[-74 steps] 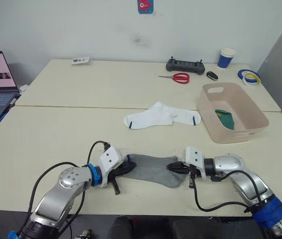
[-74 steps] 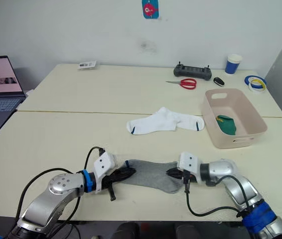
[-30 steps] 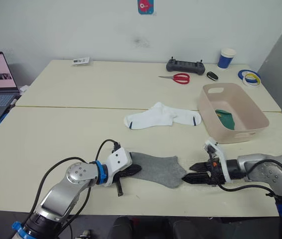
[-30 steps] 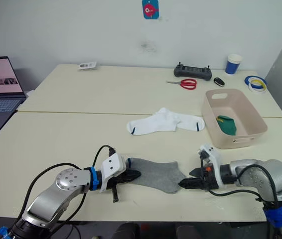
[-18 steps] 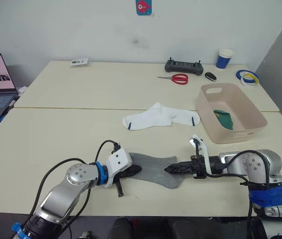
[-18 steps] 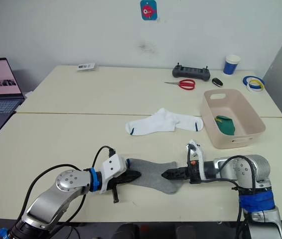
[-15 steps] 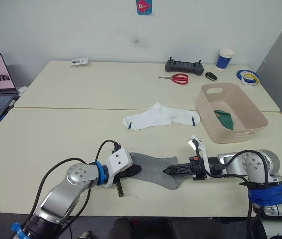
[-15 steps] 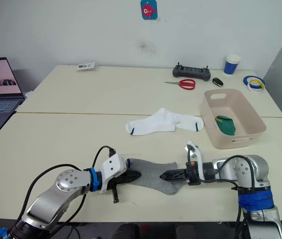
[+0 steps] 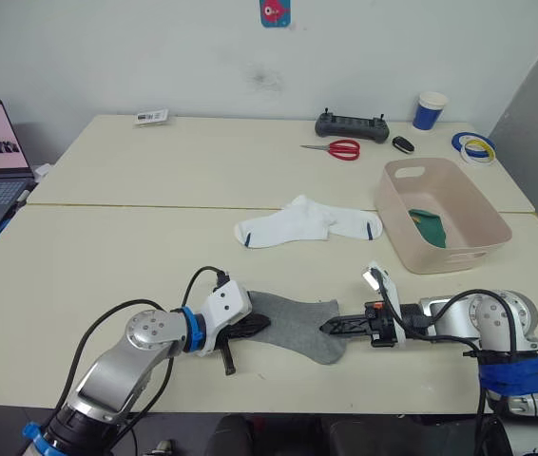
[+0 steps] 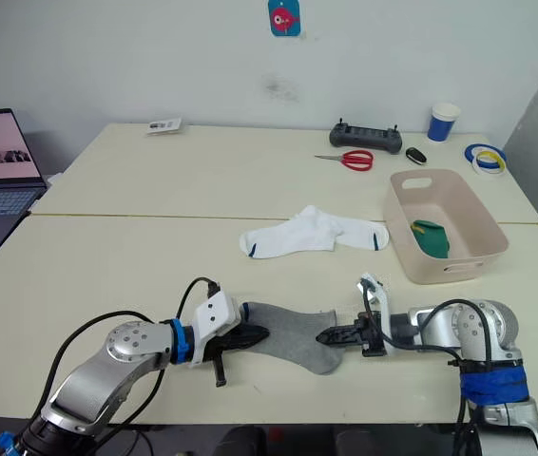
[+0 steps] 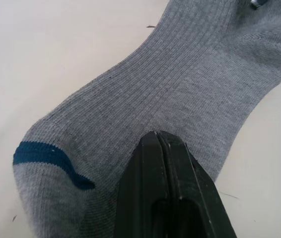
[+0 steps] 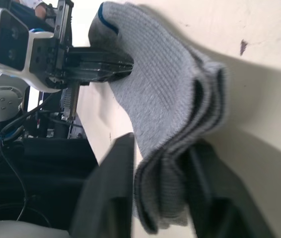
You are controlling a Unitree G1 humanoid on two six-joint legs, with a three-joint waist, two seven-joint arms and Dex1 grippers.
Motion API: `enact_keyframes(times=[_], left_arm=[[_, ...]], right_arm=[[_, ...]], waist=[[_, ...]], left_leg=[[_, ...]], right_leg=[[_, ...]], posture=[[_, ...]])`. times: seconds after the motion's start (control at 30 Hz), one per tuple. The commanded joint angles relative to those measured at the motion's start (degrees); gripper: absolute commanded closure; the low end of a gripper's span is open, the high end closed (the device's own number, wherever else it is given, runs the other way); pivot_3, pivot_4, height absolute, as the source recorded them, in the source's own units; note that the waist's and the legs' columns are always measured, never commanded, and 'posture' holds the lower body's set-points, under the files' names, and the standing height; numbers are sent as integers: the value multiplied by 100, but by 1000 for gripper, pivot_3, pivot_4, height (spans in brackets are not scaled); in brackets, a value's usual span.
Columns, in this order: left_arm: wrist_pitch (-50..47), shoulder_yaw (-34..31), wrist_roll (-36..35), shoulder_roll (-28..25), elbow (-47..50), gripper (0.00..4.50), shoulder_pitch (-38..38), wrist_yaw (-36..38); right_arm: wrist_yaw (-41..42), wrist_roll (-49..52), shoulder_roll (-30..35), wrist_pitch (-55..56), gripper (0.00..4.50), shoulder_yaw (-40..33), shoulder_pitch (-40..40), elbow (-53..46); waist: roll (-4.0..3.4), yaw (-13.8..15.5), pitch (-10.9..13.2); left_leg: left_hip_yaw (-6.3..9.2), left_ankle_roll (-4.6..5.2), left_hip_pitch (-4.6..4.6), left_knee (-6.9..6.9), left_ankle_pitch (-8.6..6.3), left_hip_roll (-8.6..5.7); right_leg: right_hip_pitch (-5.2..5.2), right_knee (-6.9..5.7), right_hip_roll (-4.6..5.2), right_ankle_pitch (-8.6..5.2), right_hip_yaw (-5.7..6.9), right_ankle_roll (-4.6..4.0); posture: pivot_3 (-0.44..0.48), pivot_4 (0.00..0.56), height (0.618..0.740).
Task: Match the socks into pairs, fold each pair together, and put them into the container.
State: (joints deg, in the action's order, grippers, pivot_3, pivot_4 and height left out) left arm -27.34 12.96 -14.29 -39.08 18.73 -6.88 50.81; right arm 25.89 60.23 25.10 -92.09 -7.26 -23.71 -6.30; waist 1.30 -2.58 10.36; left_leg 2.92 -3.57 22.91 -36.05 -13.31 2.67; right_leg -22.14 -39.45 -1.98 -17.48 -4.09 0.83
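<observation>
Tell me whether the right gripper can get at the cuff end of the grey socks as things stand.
Probably yes. The right gripper is open with its fingers either side of the cuff end of the grey socks, and nothing else lies between them. The left gripper is shut on the toe end, well away.

cream table carries grey socks, white socks, container.

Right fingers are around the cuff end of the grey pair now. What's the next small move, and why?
Probably close the right gripper on that end. Its fingers straddle the layered edge of the grey socks with a gap on each side, so nothing is gripped yet. The left gripper is shut, pressing the toe end on the table, which should steady the pair for the fold.
</observation>
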Motion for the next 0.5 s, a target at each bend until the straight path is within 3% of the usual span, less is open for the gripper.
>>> enact_keyframes(times=[0.03, 0.37, 0.5], left_arm=[[-126, 1, -35, -58, 31, 4500, 8, 96], [-401, 289, -223, 295, 357, 4500, -117, 87], [-640, 78, -579, 543, 487, 4500, -231, 27]], right_arm=[[121, 121, 150, -40, 4465, -125, 35, -119], [917, 264, 960, -22, 4465, 38, 159, -96], [1350, 144, 1372, 88, 4465, 199, 116, 42]], waist=[[0, 0, 0], [1, 17, 3], [3, 20, 4]], left_leg=[[0, 0, 0, 1, 0, 0], [-2, 1, 5, 1, -1, -2], [-2, 2, 5, 1, -1, -2]], right_leg=[[0, 1, 0, 0, 0, 0], [-2, 9, 1, 0, 0, 1], [-2, 9, 0, 0, 0, 1]], posture=[[0, 150, 740], [0, 150, 740], [0, 150, 740]])
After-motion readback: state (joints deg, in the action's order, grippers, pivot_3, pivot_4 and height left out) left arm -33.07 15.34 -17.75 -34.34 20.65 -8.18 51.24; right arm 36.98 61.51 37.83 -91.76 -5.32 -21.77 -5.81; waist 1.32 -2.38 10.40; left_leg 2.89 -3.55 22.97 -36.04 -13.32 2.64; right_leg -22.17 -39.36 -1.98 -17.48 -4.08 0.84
